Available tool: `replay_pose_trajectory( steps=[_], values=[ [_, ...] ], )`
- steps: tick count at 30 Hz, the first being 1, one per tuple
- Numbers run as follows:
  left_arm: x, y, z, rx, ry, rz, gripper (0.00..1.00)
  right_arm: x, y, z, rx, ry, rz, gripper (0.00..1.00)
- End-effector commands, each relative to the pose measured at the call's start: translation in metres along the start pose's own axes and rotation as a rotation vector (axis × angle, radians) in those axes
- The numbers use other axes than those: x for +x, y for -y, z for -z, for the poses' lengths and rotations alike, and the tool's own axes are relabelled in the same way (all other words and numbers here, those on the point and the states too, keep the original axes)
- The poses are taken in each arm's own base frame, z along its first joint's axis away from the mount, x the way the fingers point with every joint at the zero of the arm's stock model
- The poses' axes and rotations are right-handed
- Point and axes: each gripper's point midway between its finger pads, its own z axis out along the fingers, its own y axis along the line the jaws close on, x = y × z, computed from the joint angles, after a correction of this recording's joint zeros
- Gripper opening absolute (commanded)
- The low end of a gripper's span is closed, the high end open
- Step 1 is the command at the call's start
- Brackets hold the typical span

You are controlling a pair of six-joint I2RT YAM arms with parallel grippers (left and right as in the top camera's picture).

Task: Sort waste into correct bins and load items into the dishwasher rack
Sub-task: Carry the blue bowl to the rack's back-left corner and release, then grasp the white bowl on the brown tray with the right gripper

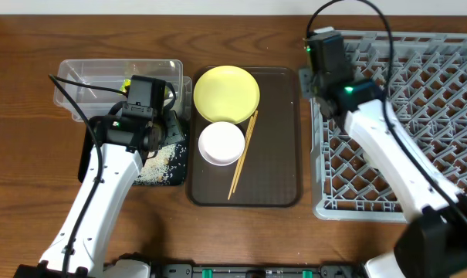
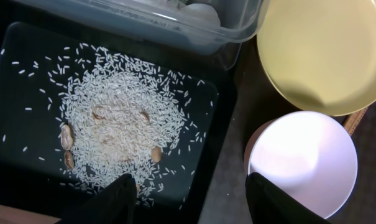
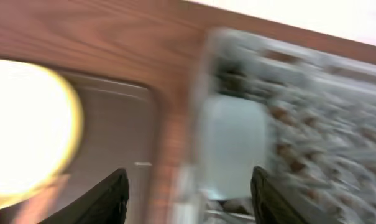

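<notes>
Loose white rice [image 2: 119, 118] with a few brown bits lies in the black tray [image 2: 26, 74], which shows under my left arm in the overhead view [image 1: 179, 174]. My left gripper [image 2: 194, 202] is open and empty above the tray's right edge, between the rice and the white bowl [image 2: 302, 162]. The clear tub [image 1: 86, 81] holds the green-yellow wrapper [image 1: 127, 83]. The yellow plate [image 1: 226, 93], white bowl [image 1: 221, 143] and chopsticks [image 1: 243, 154] lie on the brown serving tray [image 1: 279, 139]. My right gripper [image 3: 188, 199] is open over the grey rack's [image 1: 418, 116] left edge, above a blurred pale object [image 3: 231, 146].
The brown serving tray lies between the black tray and the rack. The clear tub's wall [image 2: 144, 22] borders the black tray at the far side. The right wrist view is motion-blurred. The light blue bowl and small cup cannot be picked out for certain.
</notes>
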Motion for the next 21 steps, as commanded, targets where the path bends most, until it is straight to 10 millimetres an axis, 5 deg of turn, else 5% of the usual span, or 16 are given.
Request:
replay_pose_trajectory(
  steps=[1,6,13,21],
  values=[
    [-0.001,-0.007,0.001,-0.032,0.004,0.021,0.59,0.009,-0.076,0.016,-0.414,-0.049,-0.002,0.63],
    [0.005,-0.055,0.008,-0.285,0.044,0.232,0.64,0.039,-0.120,0.017,-0.584,-0.165,0.029,0.60],
    [0.007,-0.078,0.010,-0.336,0.021,0.290,0.69,0.091,-0.165,-0.003,-0.617,-0.322,0.106,0.51],
    [0.005,-0.085,0.010,-0.345,0.021,0.314,0.70,0.151,-0.172,-0.040,-0.454,-0.506,0.094,0.47]
  ],
)
